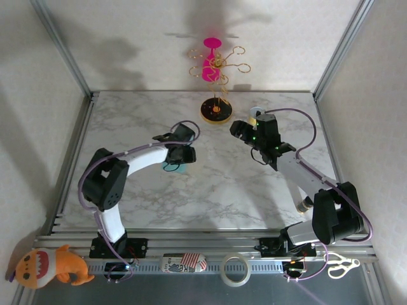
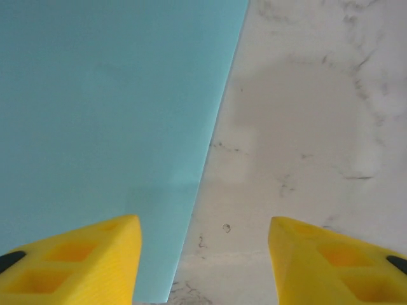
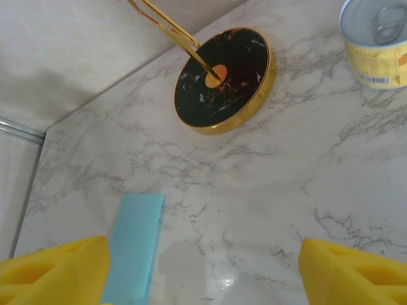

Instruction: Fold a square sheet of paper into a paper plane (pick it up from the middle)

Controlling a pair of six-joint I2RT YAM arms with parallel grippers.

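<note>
The square sheet of paper (image 2: 108, 108) lies, apparently flat, under the left gripper (image 2: 203, 223).

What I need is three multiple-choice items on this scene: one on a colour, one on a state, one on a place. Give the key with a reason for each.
1. The paper is: A red; B teal-blue; C white.
2. The right gripper has its jaws: A shut on the paper; B shut, empty; C open, gripping nothing.
3. The tin can stands: A on the paper; B on the table, right of the stand base in the right wrist view; C atop the stand base.
Key: 1 B: the left wrist view shows teal-blue. 2 C: the jaws stand wide apart, closed on nothing. 3 B: it sits on marble, apart from the base.
</note>
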